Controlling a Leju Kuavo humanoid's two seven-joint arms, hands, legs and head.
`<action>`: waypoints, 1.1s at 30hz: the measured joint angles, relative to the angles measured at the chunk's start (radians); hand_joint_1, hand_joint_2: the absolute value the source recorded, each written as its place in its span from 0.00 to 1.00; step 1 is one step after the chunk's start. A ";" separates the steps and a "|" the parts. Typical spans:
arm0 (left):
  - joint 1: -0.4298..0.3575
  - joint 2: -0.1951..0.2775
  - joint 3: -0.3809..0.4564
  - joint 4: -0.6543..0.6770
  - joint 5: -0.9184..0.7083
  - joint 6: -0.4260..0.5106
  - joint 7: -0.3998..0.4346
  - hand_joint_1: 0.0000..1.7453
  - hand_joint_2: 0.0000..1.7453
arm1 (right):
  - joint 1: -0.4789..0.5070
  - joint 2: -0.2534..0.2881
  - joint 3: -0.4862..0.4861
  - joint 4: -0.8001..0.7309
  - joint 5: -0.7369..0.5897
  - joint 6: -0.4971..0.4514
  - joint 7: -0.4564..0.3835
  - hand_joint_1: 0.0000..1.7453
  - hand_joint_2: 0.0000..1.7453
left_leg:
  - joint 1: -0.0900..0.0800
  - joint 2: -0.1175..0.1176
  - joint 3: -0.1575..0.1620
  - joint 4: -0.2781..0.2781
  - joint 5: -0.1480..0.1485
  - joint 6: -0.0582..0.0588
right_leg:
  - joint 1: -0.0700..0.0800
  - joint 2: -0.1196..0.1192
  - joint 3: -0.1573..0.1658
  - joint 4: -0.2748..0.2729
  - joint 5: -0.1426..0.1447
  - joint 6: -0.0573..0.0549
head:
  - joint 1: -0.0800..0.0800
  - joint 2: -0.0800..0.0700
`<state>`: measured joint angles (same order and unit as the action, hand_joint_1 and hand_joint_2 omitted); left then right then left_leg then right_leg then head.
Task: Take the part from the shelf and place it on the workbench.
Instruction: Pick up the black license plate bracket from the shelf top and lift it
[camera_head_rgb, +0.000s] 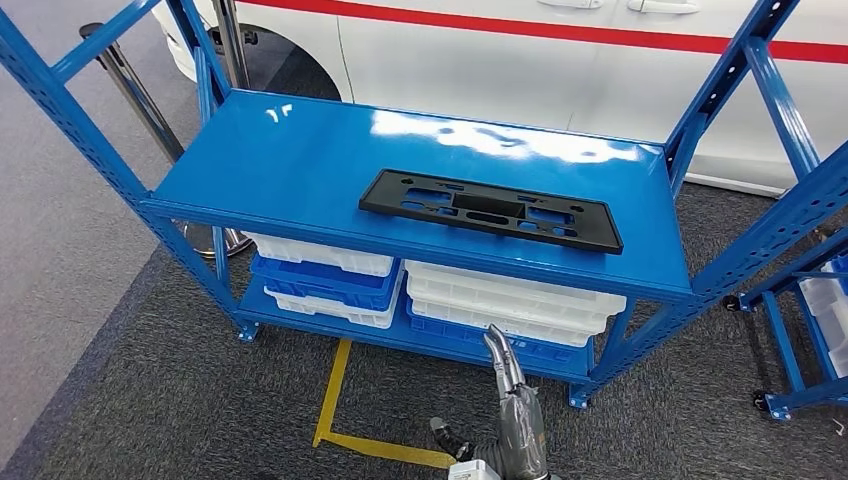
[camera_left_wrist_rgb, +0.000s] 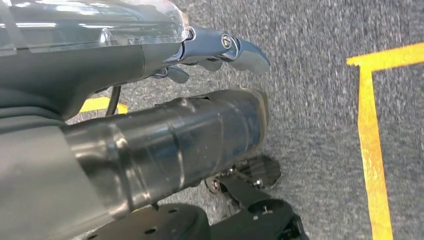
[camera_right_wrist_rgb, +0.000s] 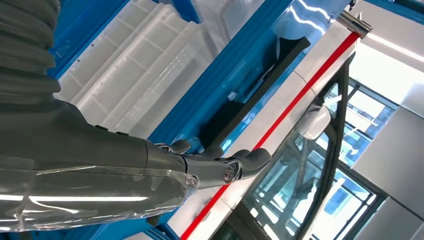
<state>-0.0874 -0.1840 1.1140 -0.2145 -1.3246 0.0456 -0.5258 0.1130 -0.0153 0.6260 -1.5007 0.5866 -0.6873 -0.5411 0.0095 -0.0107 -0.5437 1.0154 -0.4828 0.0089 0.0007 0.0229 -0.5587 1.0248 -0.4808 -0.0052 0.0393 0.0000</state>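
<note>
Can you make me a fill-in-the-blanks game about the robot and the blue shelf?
1. The flat part lying on the shelf's top level is colored ____.
2. Under that level, the white and blue bins are ____ on top of each other.
3. The line painted on the floor is ____.
4. The car behind the shelf has a ____ stripe.

Missing words: black; stacked; yellow; red

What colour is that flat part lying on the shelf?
Black part, on the blue shelf; clearest in the head view.
</note>
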 joint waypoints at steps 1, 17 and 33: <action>0.000 0.001 0.000 0.000 0.000 -0.005 0.000 0.00 0.00 | -0.001 0.000 0.000 0.000 0.008 0.000 0.001 0.00 1.00 | 0.000 0.000 0.000 0.000 0.000 0.000 | 0.000 0.000 0.000 0.000 0.000 0.000 | 0.000 0.000; 0.000 0.009 0.000 0.000 0.004 -0.040 0.000 0.00 0.00 | -0.007 0.002 -0.002 0.000 0.068 -0.001 0.011 0.00 1.00 | -0.003 0.000 -0.001 0.003 -0.001 0.002 | -0.003 0.000 0.000 -0.001 0.001 0.001 | 0.000 0.000; -0.001 0.014 0.000 0.000 0.006 -0.048 0.001 0.00 0.00 | -0.005 0.012 -0.016 -0.003 0.072 -0.005 0.009 0.00 1.00 | 0.007 0.018 0.031 -0.020 -0.010 0.025 | -0.021 -0.016 -0.148 0.242 -0.057 0.041 | 0.002 0.000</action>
<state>-0.0881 -0.1699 1.1135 -0.2144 -1.3188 -0.0019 -0.5249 0.1076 -0.0034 0.6103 -1.5034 0.6584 -0.6920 -0.5325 0.0168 0.0073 -0.5132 0.9950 -0.4931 0.0344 -0.0204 0.0069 -0.7071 1.2664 -0.5379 0.0359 0.0414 0.0000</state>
